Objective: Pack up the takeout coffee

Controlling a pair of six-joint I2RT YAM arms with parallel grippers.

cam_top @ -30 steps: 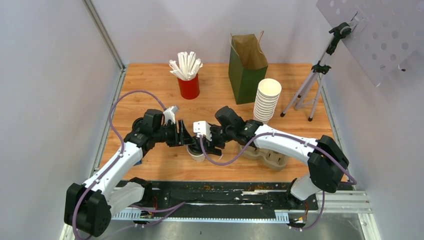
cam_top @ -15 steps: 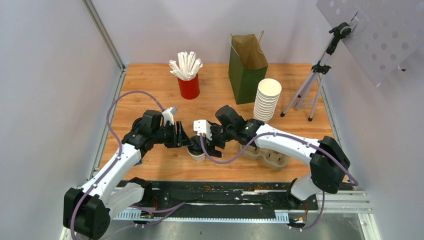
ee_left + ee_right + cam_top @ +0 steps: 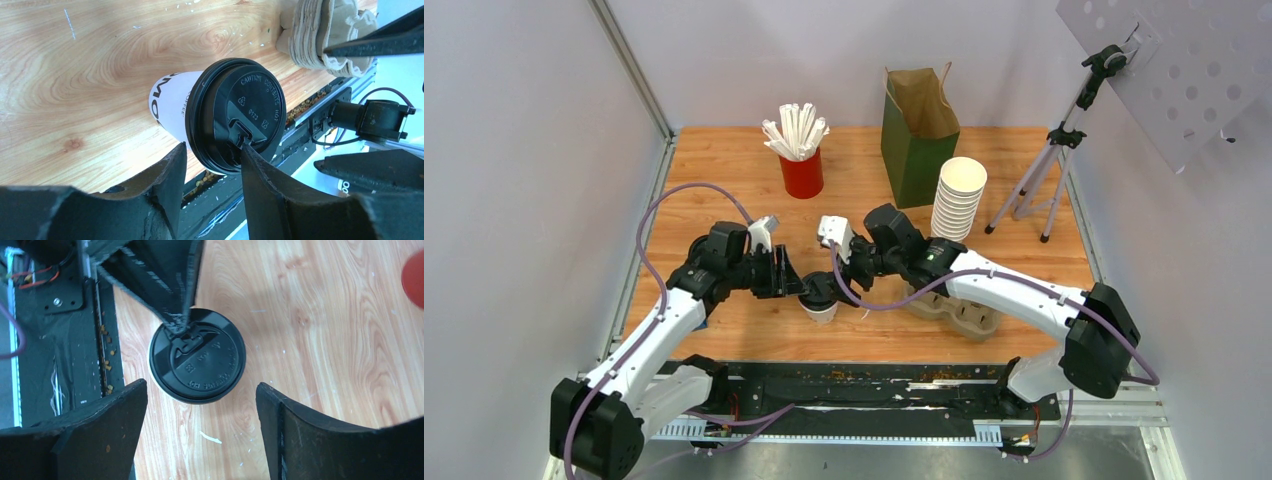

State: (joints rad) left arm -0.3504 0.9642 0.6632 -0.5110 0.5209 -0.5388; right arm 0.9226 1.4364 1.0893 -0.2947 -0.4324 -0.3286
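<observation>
Takeout coffee, lid reading "CAUTION", left hand part open at the rim; right hand apart above.

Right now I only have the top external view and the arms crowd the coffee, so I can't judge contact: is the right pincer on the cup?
Observer: No. The right pincer is wide open above the lid, its gap narrower than the lid.
Operator: And the left?
Observer: Left pincer: one finger overlaps the lid top by the sip flap; contact unclear.
Operator: Lid seated?
Observer: It looks fully down on the white cup, on the side the left wrist shows.
</observation>
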